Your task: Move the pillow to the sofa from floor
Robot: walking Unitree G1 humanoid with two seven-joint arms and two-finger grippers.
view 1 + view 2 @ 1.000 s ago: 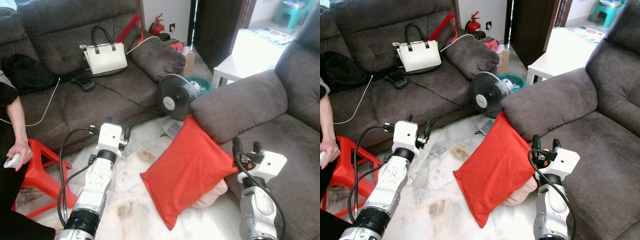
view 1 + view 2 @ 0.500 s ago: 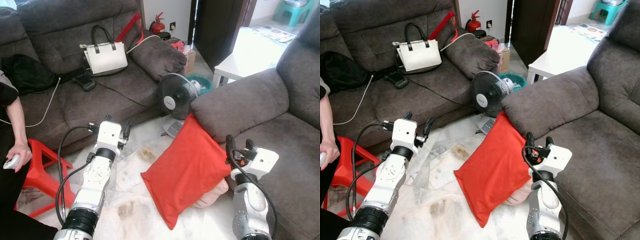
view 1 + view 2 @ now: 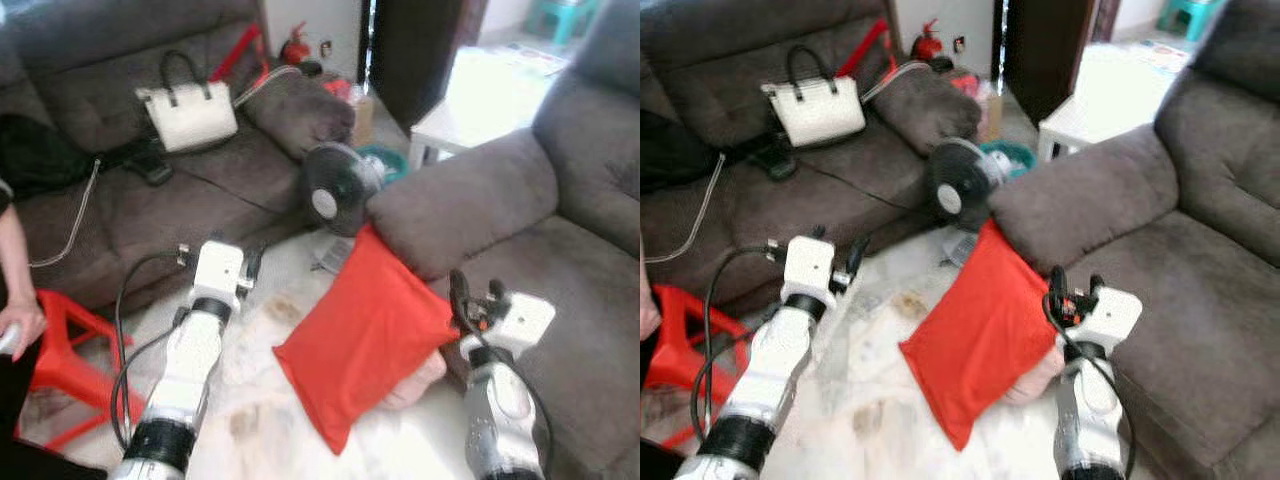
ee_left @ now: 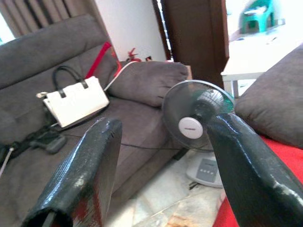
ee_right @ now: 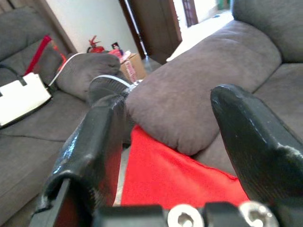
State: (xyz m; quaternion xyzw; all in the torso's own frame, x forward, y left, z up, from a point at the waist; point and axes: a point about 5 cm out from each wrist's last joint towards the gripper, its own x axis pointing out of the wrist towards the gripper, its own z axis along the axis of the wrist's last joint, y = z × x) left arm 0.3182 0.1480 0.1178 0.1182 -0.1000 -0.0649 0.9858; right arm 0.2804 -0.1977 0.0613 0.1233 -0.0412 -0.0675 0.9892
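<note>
A red pillow [image 3: 365, 335] stands on the marble floor, leaning against the front of the grey sofa [image 3: 560, 260] on the right, its top corner under the sofa's armrest [image 3: 460, 200]. My right gripper [image 3: 474, 294] is open and held just right of the pillow's upper edge, over the sofa seat's front. In the right wrist view its fingers [image 5: 92, 146] frame the red pillow [image 5: 175, 177] and the armrest [image 5: 189, 101]. My left gripper [image 3: 250, 265] is open, held over the floor to the pillow's left, empty.
A black standing fan [image 3: 335, 195] is on the floor behind the pillow. Another grey sofa [image 3: 150, 190] at the back left holds a white handbag [image 3: 187, 112] and cables. A red stool [image 3: 70, 360] and a person's arm [image 3: 18, 300] are at far left. A white table [image 3: 470, 110] stands beyond.
The head camera has shifted and blurred, sliding the scene slightly left and up. My right gripper stayed close to the pillow's upper right edge; the left arm held its place.
</note>
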